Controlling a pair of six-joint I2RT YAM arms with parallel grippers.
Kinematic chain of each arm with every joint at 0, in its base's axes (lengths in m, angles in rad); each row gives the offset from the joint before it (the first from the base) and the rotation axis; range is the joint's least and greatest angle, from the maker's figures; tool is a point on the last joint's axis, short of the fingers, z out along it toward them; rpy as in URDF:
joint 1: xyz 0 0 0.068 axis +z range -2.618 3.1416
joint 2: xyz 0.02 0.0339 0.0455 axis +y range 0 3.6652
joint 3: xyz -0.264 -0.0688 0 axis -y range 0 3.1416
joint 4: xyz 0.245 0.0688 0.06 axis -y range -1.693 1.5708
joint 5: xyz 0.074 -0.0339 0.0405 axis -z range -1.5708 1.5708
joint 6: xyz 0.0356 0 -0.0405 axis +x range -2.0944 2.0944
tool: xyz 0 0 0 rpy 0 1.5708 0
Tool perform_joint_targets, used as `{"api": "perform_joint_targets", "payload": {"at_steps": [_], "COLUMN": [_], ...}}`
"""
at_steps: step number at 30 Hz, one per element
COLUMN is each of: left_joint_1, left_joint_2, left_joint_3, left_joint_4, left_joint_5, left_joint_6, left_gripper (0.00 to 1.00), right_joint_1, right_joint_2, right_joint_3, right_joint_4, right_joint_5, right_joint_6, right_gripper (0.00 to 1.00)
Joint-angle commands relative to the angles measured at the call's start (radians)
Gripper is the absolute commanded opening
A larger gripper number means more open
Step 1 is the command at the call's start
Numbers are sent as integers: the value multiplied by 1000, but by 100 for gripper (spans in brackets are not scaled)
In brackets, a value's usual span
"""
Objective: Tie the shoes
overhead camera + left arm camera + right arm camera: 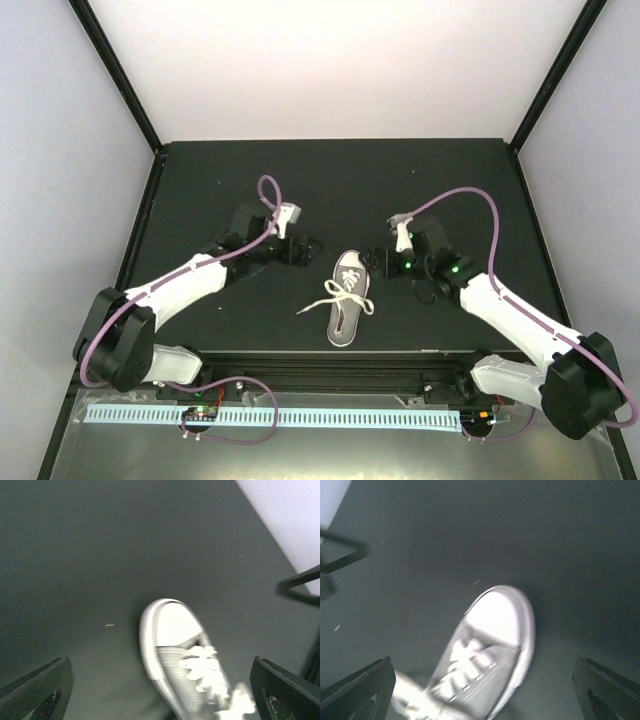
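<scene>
**Fingers spread wide on both sides of a grey sneaker**

The left fingers (308, 246) stand apart with nothing between them; in the left wrist view each dark finger (41, 689) sits at a bottom corner of the picture, with open space between the two. The right fingers (384, 260) are likewise spread and hold nothing, and they frame the right wrist view (607, 690) in the same way.

A small grey canvas sneaker (348, 300) lies on the black bench (200, 180) between the two arms, its sole down. Its white toe cap (172, 622) points to the far side and its heel is close to the bench's near edge. The left fingers are near the toe on its left and the right fingers near it on its right, neither touching the shoe.

The white laces (340, 296) fan out to both sides across the middle of the shoe, their ends lying on the bench. Both wrist views are blurred, so the knot cannot be made out. The shoe's opening (340, 325) by the heel looks dark inside.
</scene>
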Motion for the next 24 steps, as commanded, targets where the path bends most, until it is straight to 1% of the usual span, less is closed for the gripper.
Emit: {"api": "perform_joint_targets", "payload": {"at_steps": [1,4,6,9,10,11,13,15,17,19,24], "left_joint_1": [190,372,497,673,711,734,738,737,737,736,724], "left_joint_2": [-63,-137,-173,-241,-268,-296,-339,-357,-348,-313,-265], "left_joint_3": [20,-7,-37,-128,-161,-197,-266,-346,-412,-446,-436], "left_joint_4": [-109,-106,-88,-27,6,31,95,220,327,393,444], "left_joint_5": [0,6,0,-74,-121,-187,-338,-400,-418,-424,-420], "left_joint_6": [64,65,63,42,42,46,75,104,126,138,163], "left_gripper": [99,99,99,99,99,99,99,99,99,99,99], "right_joint_1": [-178,-343,-452,-603,-646,-674,-686,-687,-687,-686,-687], "right_joint_2": [55,57,30,-44,-73,-111,-158,-184,-187,-171,-107], "right_joint_3": [69,73,45,-28,-63,-96,-162,-219,-275,-312,-354], "right_joint_4": [-46,-31,16,123,168,218,301,387,492,570,705], "right_joint_5": [8,-3,-13,15,31,65,168,246,308,356,398], "right_joint_6": [-105,-129,-140,-129,-119,-113,-114,-112,-111,-125,-170], "right_gripper": [100,100,100,100,100,100,100,100,100,100,100]}}
